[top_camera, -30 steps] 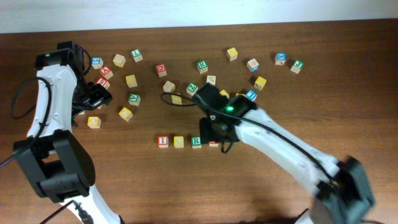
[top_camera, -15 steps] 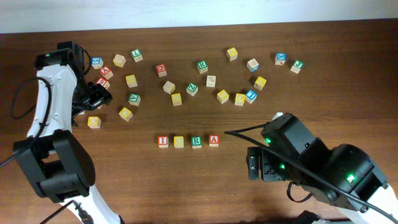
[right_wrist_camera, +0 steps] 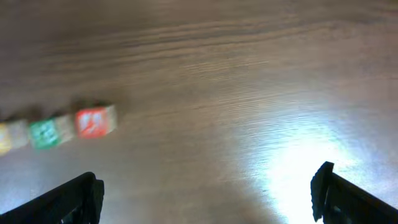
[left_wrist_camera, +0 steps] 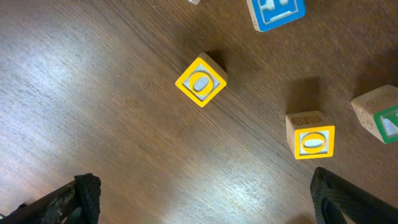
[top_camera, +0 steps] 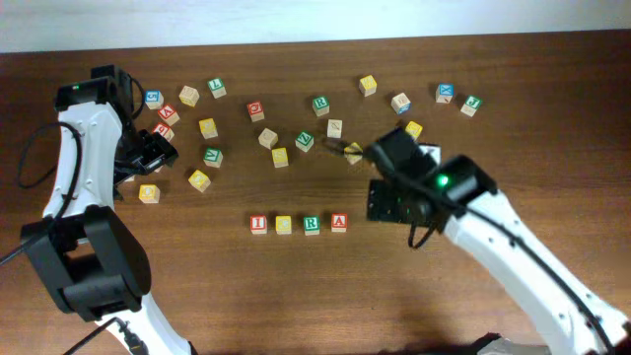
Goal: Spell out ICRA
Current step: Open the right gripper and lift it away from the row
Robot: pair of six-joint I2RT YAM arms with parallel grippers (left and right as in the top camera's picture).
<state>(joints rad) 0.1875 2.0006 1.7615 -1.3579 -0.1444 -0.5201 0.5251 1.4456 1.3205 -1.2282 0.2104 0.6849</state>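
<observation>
Four cubes stand in a row on the table: red I (top_camera: 258, 224), yellow C (top_camera: 284, 225), green R (top_camera: 312, 224), red A (top_camera: 339, 222). My right gripper (top_camera: 386, 203) is open and empty, just right of the A cube. The right wrist view shows the red A (right_wrist_camera: 94, 121), the green R (right_wrist_camera: 45, 132) and the yellow C's edge (right_wrist_camera: 5, 138) at the left, blurred, with bare wood between the fingers (right_wrist_camera: 205, 199). My left gripper (top_camera: 150, 158) is open and empty at the far left, over loose cubes.
Many loose letter cubes are scattered across the back of the table, such as a green one (top_camera: 212, 156) and a yellow one (top_camera: 281, 157). The left wrist view shows two yellow O cubes (left_wrist_camera: 201, 81) (left_wrist_camera: 312, 137) and a blue cube (left_wrist_camera: 275, 11).
The right arm swung away from the row to the lower right, then back near the A cube. The four cubes stay in a row. The left arm has not moved.
</observation>
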